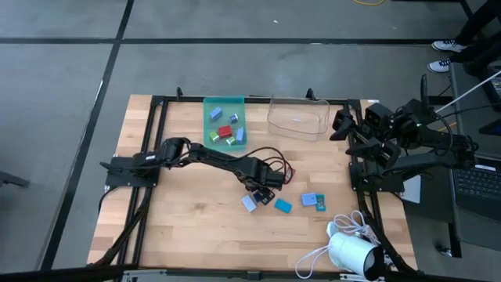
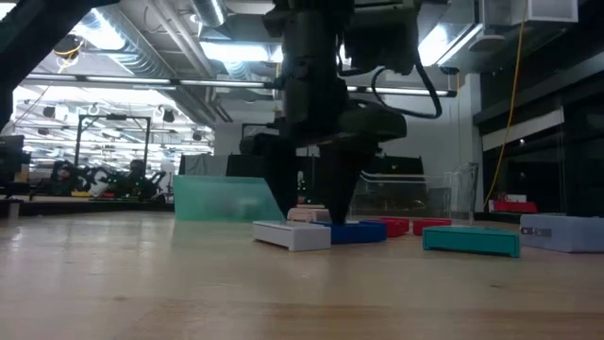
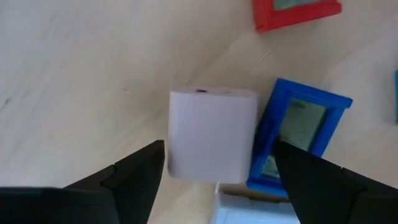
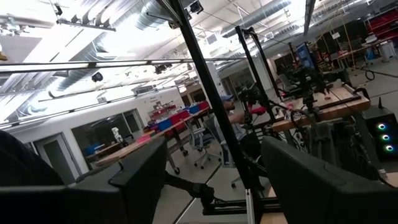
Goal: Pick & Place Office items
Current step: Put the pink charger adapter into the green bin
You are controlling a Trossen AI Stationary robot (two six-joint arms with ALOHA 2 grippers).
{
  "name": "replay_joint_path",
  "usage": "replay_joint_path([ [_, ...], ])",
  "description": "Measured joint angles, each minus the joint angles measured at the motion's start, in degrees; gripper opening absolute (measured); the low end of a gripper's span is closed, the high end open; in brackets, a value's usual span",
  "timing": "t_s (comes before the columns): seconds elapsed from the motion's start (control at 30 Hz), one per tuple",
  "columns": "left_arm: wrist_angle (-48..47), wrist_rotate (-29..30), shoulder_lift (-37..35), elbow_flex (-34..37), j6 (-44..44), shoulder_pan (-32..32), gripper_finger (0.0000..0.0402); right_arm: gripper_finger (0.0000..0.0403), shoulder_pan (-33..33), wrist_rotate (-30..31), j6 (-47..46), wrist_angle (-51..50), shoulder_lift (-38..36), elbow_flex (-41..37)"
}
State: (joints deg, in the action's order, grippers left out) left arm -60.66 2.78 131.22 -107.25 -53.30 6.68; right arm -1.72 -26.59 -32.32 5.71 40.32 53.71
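Several small flat office items lie on the wooden table. A pale pink piece (image 3: 211, 134) lies flat with a blue piece (image 3: 298, 134) beside it, a white one (image 3: 249, 208) near them and a red one (image 3: 295, 11) farther off. My left gripper (image 3: 217, 155) (image 1: 262, 186) points straight down, open, low over the pink piece, one finger on either side of it. A teal piece (image 1: 282, 206) and two more (image 1: 315, 202) lie to the right. My right gripper (image 4: 214, 180) (image 1: 340, 125) hangs open, raised at the table's right edge, with nothing between its fingers.
A teal tray (image 1: 207, 117) with several pieces in it stands at the table's far edge, with a clear plastic bin (image 1: 297, 117) to its right. A white device with a cable (image 1: 352, 251) sits at the near right corner. Black frame bars run along both sides.
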Motion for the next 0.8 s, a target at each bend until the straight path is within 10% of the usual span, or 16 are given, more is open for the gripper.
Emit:
replay_joint_path([
  [0.8,-0.8,-4.0,0.7,-0.9,8.2,-6.3,0.0270,0.0267,0.0,0.0,0.4,-0.7,0.0,0.0],
])
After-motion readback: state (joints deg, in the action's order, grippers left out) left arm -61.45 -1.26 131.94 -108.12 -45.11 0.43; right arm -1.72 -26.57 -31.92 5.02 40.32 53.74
